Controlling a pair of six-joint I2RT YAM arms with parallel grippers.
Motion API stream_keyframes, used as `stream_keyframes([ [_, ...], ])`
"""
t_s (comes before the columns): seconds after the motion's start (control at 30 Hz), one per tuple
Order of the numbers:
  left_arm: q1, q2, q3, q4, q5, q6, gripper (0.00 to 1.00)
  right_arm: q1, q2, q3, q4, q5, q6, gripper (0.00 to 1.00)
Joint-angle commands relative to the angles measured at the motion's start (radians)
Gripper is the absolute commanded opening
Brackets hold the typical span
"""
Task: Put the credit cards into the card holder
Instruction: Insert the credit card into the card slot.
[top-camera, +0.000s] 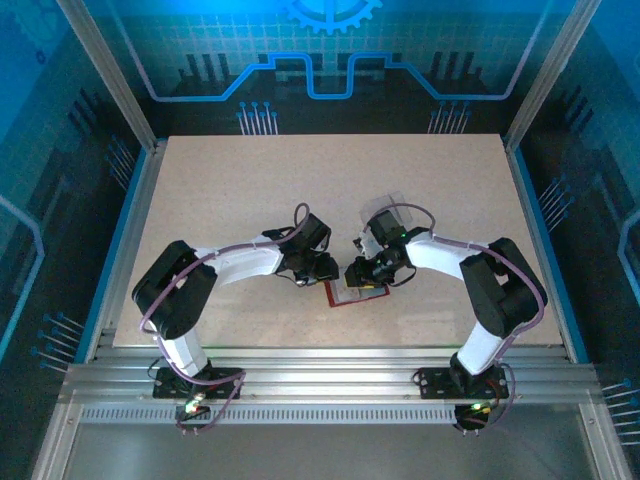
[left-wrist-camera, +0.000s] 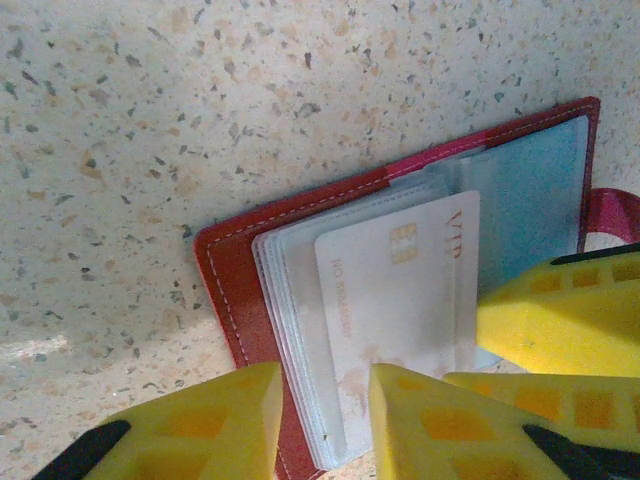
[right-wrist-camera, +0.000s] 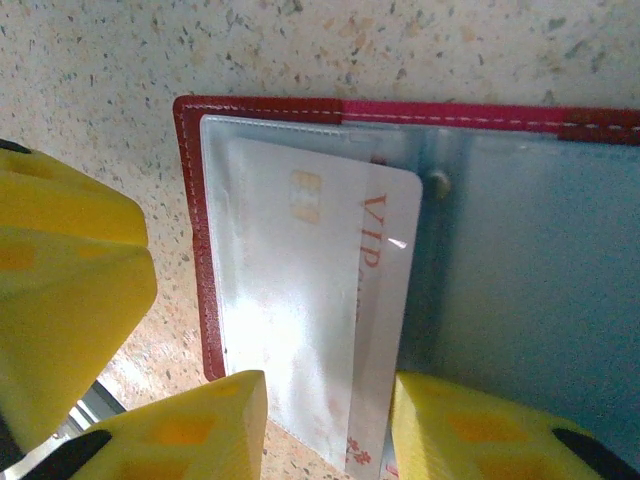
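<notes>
An open dark-red wallet lay on the speckled tabletop; a white VIP-lettered card sat partly under its clear pocket, yellow jaws apart over its lower end

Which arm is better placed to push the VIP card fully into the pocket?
Probably right: the free end of the VIP card sits between the jaws of the right gripper. The left gripper straddles the edge of the card holder, better for steadying it.

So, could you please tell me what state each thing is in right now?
card holder, open, lying flat.
credit card, face up on the clear pockets, not fully tucked in.
left gripper, partly open over the holder's edge, holding nothing.
right gripper, partly open over the card's end, holding nothing.
</notes>
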Motion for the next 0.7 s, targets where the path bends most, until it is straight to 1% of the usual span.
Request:
stream_keyframes([
  [0.0, 0.008, 0.007, -0.013, 0.01, 0.034, -0.004, 0.27, 0.016, 0.022, 0.033, -0.018, 0.006, -0.007, 0.37],
  [0.13, 0.008, 0.04, -0.016, 0.036, 0.051, -0.01, 0.19, 0.022, 0.026, 0.035, -0.025, 0.033, -0.007, 0.35],
  [0.27, 0.008, 0.06, -0.02, 0.055, 0.057, -0.016, 0.16, 0.031, 0.036, 0.041, -0.025, 0.04, -0.006, 0.32],
  [0.67, 0.008, 0.058, -0.036, 0.071, 0.062, -0.024, 0.15, 0.065, 0.065, 0.052, 0.016, 0.016, 0.019, 0.31],
])
